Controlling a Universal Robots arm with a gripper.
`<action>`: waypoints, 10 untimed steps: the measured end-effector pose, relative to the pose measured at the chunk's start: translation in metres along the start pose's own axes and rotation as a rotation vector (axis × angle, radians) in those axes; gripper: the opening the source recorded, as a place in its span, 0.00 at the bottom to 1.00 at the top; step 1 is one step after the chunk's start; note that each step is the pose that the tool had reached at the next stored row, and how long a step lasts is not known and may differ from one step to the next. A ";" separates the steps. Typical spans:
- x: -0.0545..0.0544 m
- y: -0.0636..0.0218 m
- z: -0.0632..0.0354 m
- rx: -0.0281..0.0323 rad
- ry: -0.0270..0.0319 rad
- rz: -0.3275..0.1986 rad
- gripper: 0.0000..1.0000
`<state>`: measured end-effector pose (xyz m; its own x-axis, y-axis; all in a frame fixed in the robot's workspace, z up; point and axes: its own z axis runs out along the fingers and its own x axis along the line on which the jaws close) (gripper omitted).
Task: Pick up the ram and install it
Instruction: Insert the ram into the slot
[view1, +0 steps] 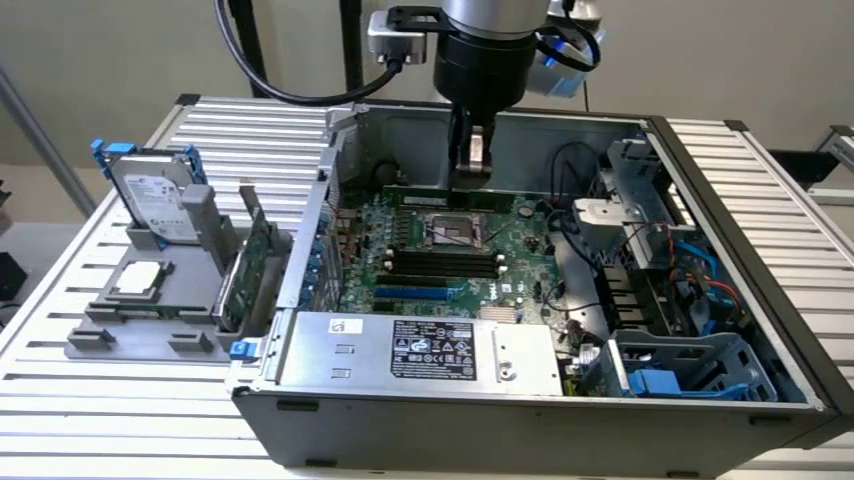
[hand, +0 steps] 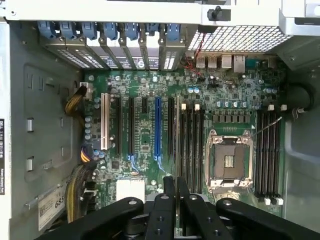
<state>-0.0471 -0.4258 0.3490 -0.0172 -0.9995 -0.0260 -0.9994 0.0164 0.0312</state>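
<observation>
Exterior view: a slatted metal table (view1: 54, 400) carries an open computer case (view1: 534, 425) lying on its side, with the green motherboard (view1: 360, 280) on its floor. A silver metal box (view1: 334, 350) with a black label sits along the case's near wall. A grey cage with blue tabs fills the near corner on the exterior view's right. Outside the case, on the exterior view's left, a grey holder (view1: 94, 340) keeps a hard drive (view1: 154, 205) and an expansion card (view1: 254, 265) standing on edge, and a square processor chip (view1: 140, 281) lying flat.

The gripper (view1: 467, 182) reaches down inside the case about midway between its near and far walls. Its jaws are drawn narrow on the ram (view1: 420, 196), which hangs level high above the board, on the near side of the open processor socket (view1: 451, 232). The ram does not touch the board. Black cables (view1: 574, 170) loop close by, toward the exterior view's right.

In the wrist view the fingers (hand: 167, 200) are pressed nearly together, and memory slots (hand: 192, 145) run on both sides of the socket.
</observation>
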 end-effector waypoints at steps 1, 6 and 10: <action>0.000 0.0000 0.0000 0.0000 0.0001 0.000 0.00; 0.000 0.0000 0.0000 0.0000 0.0001 0.000 0.00; 0.000 0.0000 0.0000 0.0000 0.0001 0.000 0.00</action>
<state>-0.0471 -0.4258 0.3490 -0.0173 -0.9995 -0.0259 -0.9994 0.0165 0.0312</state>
